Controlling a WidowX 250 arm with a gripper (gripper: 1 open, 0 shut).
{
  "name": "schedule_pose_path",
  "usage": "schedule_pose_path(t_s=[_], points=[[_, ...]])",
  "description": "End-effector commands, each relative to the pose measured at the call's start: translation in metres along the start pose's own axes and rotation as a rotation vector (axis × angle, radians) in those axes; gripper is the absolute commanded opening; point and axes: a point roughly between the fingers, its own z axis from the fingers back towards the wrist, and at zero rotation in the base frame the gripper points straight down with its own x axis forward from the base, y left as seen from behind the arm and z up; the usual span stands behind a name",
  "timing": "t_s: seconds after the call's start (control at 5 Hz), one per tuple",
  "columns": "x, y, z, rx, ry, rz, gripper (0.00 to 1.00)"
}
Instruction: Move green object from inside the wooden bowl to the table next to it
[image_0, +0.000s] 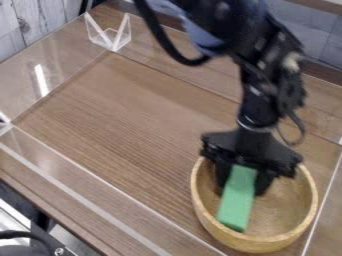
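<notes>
Lying inside the bowl, lengthwise toward the near rim, the green object (235, 202) shows you its long lower part, while its upper end disappears among the dark fingers. It leans slightly off straight, its near end a little to the left of its upper end in your view. You have the gripper (249, 166) clenched on that upper end, as far as the blurred fingers let you judge; the exact contact points are too smeared to tell. Gripping one end likely makes sense because the curved wall leaves you little room beside the block, and it leaves the other end free to swing up over the rim.

Around it, the wooden bowl (250, 243) sits on the table (114, 125), near the front right of your view. Its thick rim is the barrier you need to clear, so your next move calls for a lift straight up before you go sideways. If you drag early, the block's low end may catch the wall, twist in the fingers or pull the bowl along.

Beyond the bowl, the arm (203, 20) reaches in from the top, so your fingers point down into the hollow. To the bowl's left you have bare wood, a sensible place to lower the block flat before you release it.
</notes>
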Motion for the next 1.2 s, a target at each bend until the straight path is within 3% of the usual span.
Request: schedule_pose_path(t_s=[0.0,0.2,0.4,0.8,1.0], points=[[0.023,0.027,0.039,-0.051,-0.053,-0.038,0.00],[0.041,0.035,0.061,-0.066,-0.067,0.006,0.00],[0.049,0.018,0.070,-0.063,-0.076,-0.014,0.00],[0.048,0.010,0.061,-0.003,-0.068,-0.105,0.00],[0.056,0.011,0.058,0.011,-0.066,-0.053,0.00]])
